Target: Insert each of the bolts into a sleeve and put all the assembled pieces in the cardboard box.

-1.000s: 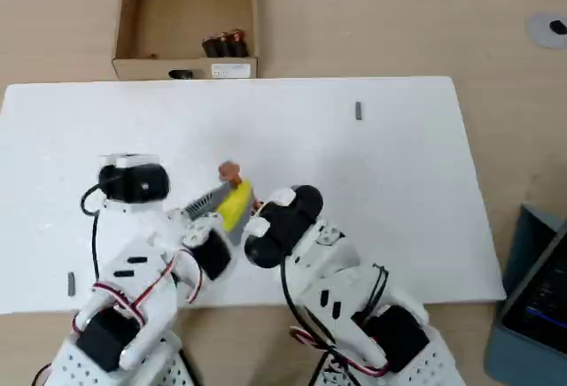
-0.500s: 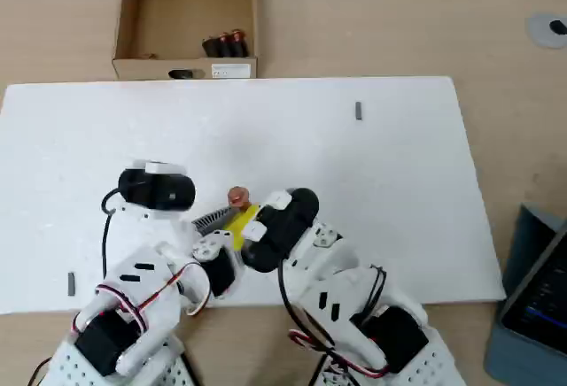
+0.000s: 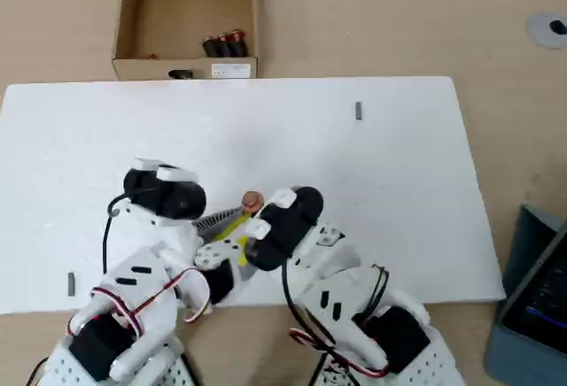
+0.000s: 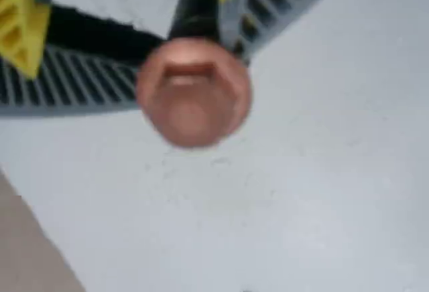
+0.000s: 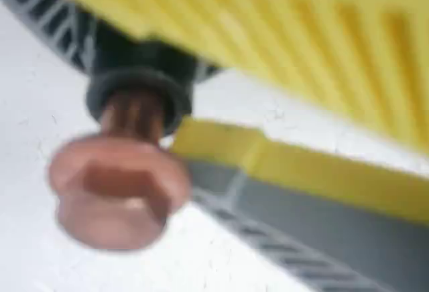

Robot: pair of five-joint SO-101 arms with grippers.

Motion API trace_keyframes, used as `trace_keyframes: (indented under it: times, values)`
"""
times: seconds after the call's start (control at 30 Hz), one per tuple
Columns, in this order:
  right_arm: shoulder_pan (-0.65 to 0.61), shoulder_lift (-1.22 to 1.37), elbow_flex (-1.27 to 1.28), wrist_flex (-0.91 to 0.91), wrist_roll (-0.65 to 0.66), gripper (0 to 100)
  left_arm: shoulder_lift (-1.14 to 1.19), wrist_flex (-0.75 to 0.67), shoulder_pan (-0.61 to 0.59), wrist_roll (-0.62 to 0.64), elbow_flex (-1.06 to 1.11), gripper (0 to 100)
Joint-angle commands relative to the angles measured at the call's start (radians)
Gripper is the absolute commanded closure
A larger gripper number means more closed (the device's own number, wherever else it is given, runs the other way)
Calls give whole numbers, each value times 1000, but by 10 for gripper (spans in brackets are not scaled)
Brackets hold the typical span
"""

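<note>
bolt [image 5: 117, 188]: copper-toned metal, smooth, dull sheen
sleeve [image 5: 137, 91]: black, rubbery look, matt
board [image 3: 372, 200]: white, matt, faintly speckled
cardboard box [image 3: 128, 14]: brown cardboard, matt
desk [image 3: 399, 32]: pale wood-look, smooth

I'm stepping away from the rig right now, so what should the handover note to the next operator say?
Left gripper: fingers shut on the sleeve, bolt in it with some shaft showing, over the white mat.
Right gripper: close against the same piece; grip unclear.
Done: assembled pieces lie in the cardboard box.
Left: box this piece; two small grey parts lie on the mat, one far, one near.
</note>
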Motion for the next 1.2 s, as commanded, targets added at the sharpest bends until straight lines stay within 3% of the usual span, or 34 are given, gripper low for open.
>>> trace_keyframes:
  times: [0.0,0.37,0.5,0.7,0.93,1.17]
  values:
    - [-7,-125,-41,-28,3,989,2,14,-78,-69,-80,808]
    - [-5,-125,-41,-28,3,989,1,20,-140,-114,-176,834]
    - [-4,-125,-47,-28,-2,989,-2,12,-222,-115,-176,995]
    - [5,-125,-61,-26,-5,989,-2,12,-425,-219,-153,1000]
    - [179,-124,-81,-21,-69,989,-4,12,-710,-239,52,998]
    - [360,-117,-124,3,-77,989,-4,14,-790,-239,222,998]
